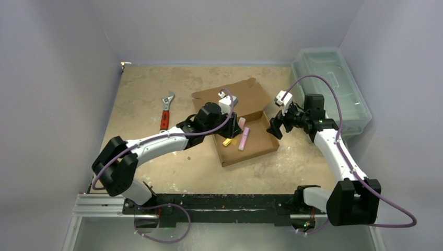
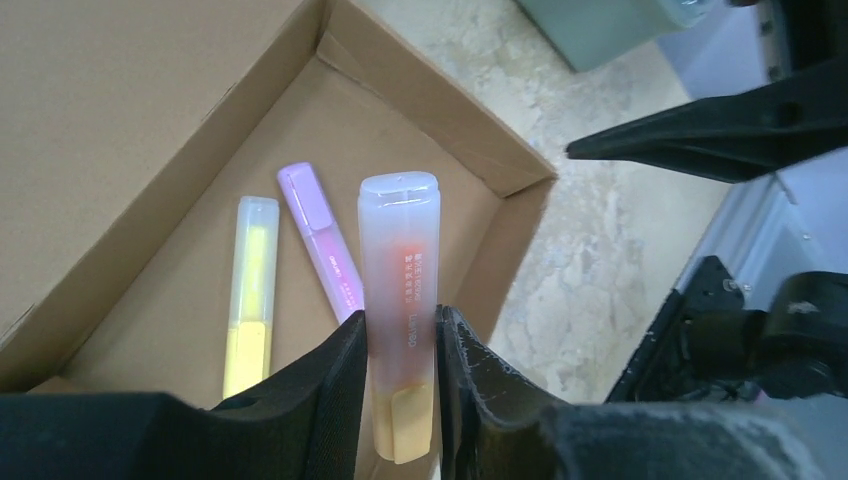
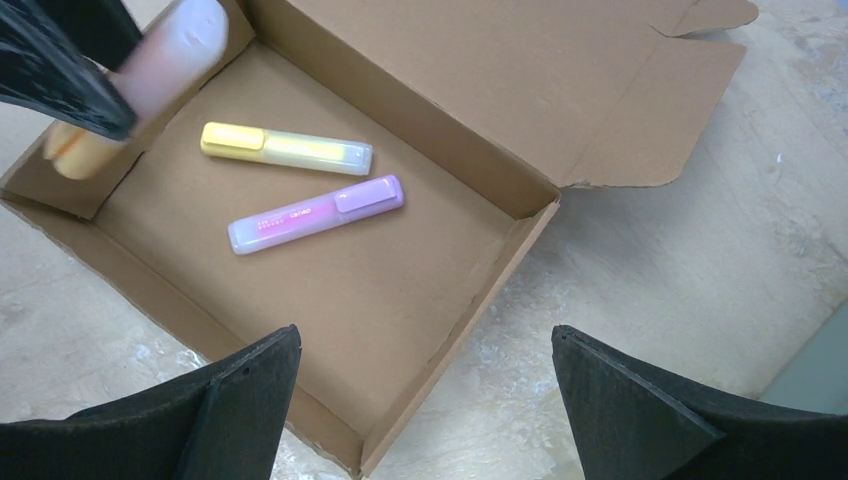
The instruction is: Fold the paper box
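Overhead: the paper box [image 1: 251,94] lies open mid-table, its lid flat on the far side. A wrench [image 1: 166,111] lies well apart to its left.

Left wrist: the left gripper [image 2: 400,335] pinches an orange highlighter [image 2: 400,260] above the tray, beside a yellow highlighter [image 2: 252,290] and a purple highlighter [image 2: 325,250].

Right wrist: the right gripper [image 3: 425,345] stands spread wide over the box's right wall.

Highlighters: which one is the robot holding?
The orange highlighter, pinched in the left gripper. The yellow highlighter and the purple highlighter lie loose on the floor of the paper box.
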`<move>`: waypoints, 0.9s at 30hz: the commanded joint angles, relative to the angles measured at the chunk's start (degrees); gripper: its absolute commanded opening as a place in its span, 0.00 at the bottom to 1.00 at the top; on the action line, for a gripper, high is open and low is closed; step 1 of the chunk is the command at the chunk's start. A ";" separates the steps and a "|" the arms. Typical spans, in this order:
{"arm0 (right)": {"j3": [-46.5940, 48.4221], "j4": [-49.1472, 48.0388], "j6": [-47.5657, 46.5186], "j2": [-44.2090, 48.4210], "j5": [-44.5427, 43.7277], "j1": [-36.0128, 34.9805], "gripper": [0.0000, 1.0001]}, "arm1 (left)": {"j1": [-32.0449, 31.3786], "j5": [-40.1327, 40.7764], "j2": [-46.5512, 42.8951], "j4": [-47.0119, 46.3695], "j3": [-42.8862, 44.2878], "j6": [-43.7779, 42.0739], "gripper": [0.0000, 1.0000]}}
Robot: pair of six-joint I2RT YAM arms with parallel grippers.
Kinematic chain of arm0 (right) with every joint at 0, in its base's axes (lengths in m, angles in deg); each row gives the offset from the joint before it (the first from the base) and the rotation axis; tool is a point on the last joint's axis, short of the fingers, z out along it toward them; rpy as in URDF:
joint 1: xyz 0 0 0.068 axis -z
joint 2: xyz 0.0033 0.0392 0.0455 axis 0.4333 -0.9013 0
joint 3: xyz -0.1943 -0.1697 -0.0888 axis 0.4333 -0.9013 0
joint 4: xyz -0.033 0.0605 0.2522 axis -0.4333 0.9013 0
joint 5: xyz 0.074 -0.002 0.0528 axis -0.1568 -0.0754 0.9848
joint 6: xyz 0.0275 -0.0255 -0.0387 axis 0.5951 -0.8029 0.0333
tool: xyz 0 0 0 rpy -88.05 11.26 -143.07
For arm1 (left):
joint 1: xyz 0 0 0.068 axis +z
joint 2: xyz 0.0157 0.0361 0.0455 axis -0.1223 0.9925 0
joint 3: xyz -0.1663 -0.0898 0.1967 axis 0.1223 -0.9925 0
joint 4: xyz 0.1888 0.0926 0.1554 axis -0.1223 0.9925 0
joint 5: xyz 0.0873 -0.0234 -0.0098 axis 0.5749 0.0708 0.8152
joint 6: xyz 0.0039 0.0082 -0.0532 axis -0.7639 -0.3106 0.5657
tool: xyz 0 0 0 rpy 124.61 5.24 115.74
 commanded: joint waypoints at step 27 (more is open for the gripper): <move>-2.77 4.53 -14.52 4.19 13.73 0.95 0.99 | 17.74 12.36 -29.30 -5.66 -22.40 14.87 0.98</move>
